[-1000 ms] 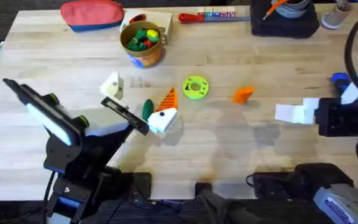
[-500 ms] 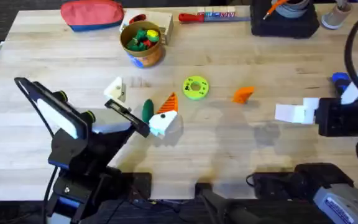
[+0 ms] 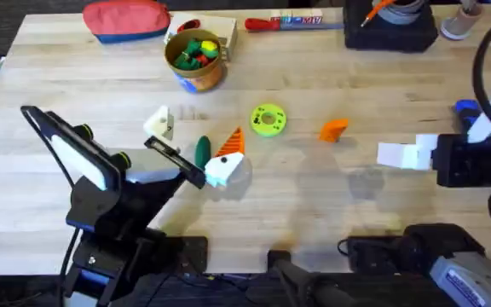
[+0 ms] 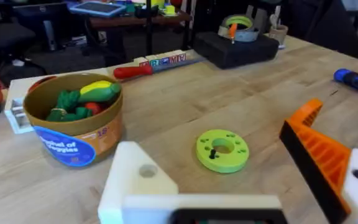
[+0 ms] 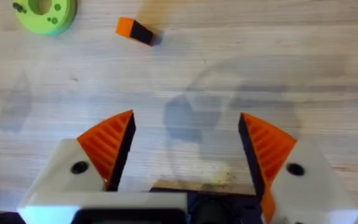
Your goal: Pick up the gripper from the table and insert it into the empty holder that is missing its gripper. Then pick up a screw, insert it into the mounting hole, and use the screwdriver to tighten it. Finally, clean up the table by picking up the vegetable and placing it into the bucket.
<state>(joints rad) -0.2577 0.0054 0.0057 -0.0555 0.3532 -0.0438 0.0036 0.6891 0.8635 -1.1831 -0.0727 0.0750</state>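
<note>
Two end effectors — left and right — both spread; one loose gripper, perhaps one vegetable.

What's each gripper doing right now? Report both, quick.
Left gripper: open, holding nothing; one of its fingers lacks an orange pad.
Right gripper: open, holding nothing, fingers spread over bare table.

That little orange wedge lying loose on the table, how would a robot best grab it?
Judging by its pose, come straight down on the loose orange wedge and pinch its two flat sides; it lies low on bare wood, clear of the green disc.
</note>
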